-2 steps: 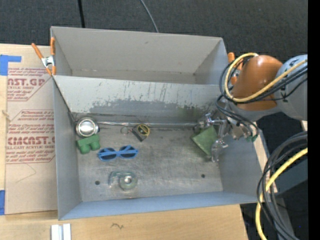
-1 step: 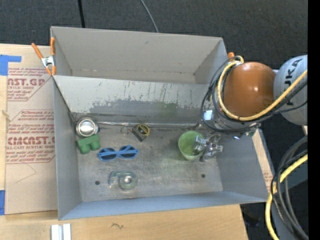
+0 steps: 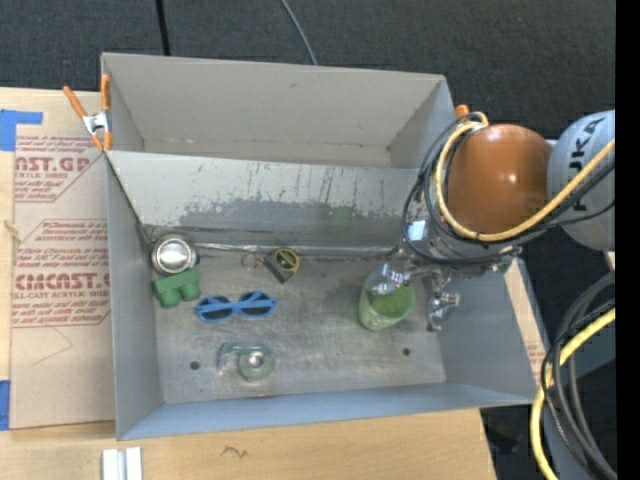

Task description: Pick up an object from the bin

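In the grey bin (image 3: 300, 363), a green cup (image 3: 382, 310) sits at the gripper's (image 3: 412, 298) tip

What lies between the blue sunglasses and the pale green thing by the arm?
Bare bin floor in the camera view, from blue sunglasses to pale green thing; the yellow-ringed piece sits farther back.

Even bright light, soft faint shadows

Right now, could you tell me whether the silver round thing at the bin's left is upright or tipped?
Upright, it seems: the silver thing shows its round shiny face to the camera, beside the green block.
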